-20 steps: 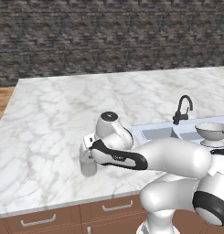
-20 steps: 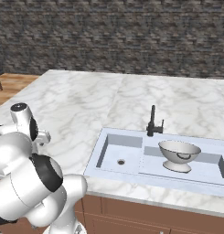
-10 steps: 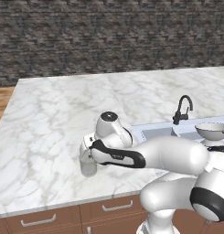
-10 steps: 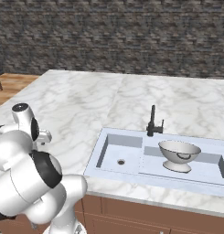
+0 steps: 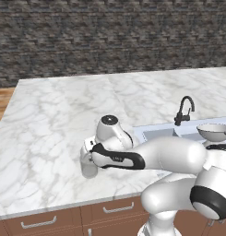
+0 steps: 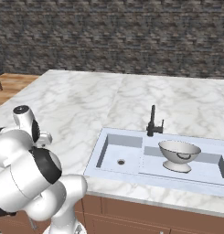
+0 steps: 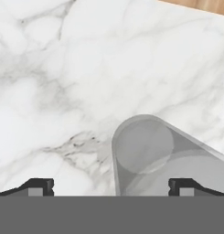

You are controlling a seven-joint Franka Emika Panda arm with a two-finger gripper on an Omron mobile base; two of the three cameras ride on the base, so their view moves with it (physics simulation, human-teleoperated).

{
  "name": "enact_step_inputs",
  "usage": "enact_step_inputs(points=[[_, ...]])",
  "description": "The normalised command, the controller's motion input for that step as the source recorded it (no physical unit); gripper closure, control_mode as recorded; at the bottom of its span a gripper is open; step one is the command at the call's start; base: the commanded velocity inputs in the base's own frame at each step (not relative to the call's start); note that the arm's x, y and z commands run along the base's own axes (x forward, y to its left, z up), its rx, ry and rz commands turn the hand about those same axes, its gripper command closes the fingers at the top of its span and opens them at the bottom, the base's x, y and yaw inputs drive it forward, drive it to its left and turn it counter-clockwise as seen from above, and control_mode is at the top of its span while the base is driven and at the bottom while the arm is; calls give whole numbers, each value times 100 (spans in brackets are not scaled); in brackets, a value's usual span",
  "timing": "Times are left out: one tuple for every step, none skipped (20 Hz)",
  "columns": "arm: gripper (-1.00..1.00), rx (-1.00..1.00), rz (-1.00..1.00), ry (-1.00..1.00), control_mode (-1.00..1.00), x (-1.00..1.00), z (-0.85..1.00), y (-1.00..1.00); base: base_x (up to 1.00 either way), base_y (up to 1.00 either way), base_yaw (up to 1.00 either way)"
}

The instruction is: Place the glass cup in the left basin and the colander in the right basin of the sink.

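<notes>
Arm moved slightly; jaws straddle one wall of glass cup (image 7: 145,160)

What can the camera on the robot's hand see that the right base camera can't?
The hand view looks down into the glass cup standing on the marble, with the open gripper off-centre, the left dark finger tip outside the cup and the right one over it.

The right base view gives the sink, its black faucet, the left basin with just its drain, and the colander sitting in the right basin.

Both show the marble counter.
</notes>
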Motion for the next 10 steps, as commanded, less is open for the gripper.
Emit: enact_step_inputs(points=[[-100, 0, 0, 0, -100, 0, -13, 0, 0, 0, 0], [-100, 0, 0, 0, -100, 0, -10, 0, 0, 0, 0], [-100, 0, 0, 0, -100, 0, -11, 0, 0, 0, 0], [-100, 0, 0, 0, -100, 0, -9, 0, 0, 0, 0], [-100, 0, 0, 0, -100, 1, -9, 0, 0, 0, 0], [-100, 0, 0, 0, -100, 1, -9, 0, 0, 0, 0], [-100, 0, 0, 0, -100, 0, -8, 0, 0, 0, 0], [-100, 0, 0, 0, -100, 0, -6, 0, 0, 0, 0], [-100, 0, 0, 0, -100, 0, -5, 0, 0, 0, 0], [-100, 0, 0, 0, -100, 0, -6, 0, 0, 0, 0]])
